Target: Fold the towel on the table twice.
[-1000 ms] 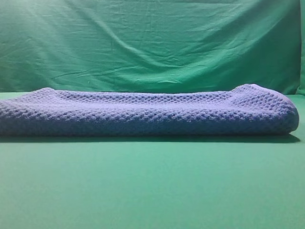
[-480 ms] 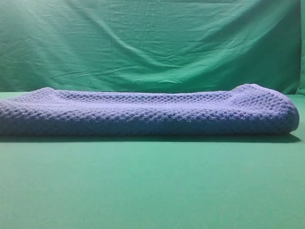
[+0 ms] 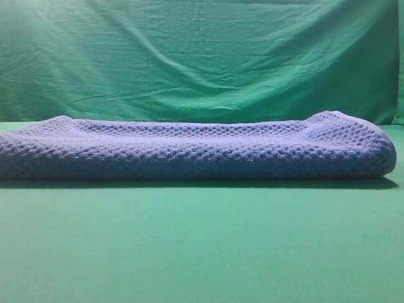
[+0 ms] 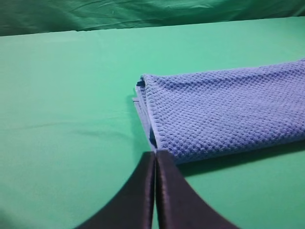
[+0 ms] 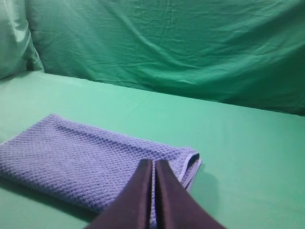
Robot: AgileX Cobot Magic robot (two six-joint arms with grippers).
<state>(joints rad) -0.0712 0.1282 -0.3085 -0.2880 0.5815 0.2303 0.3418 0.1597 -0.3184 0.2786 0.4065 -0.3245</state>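
The towel (image 3: 189, 148), a blue-grey waffle-weave cloth, lies folded in a long flat band across the table (image 3: 202, 246) in the high view, its rounded fold at the right end. No gripper shows in that view. In the left wrist view my left gripper (image 4: 155, 153) is shut and empty, its tips just short of the towel's (image 4: 224, 112) layered left corner. In the right wrist view my right gripper (image 5: 153, 162) is shut and empty, held above the near edge of the towel (image 5: 81, 155), close to its right corner.
A wrinkled green backdrop cloth (image 3: 202, 57) hangs behind the table. Bare green tabletop (image 4: 62, 109) spreads left of the towel, and more (image 5: 248, 152) lies to its right.
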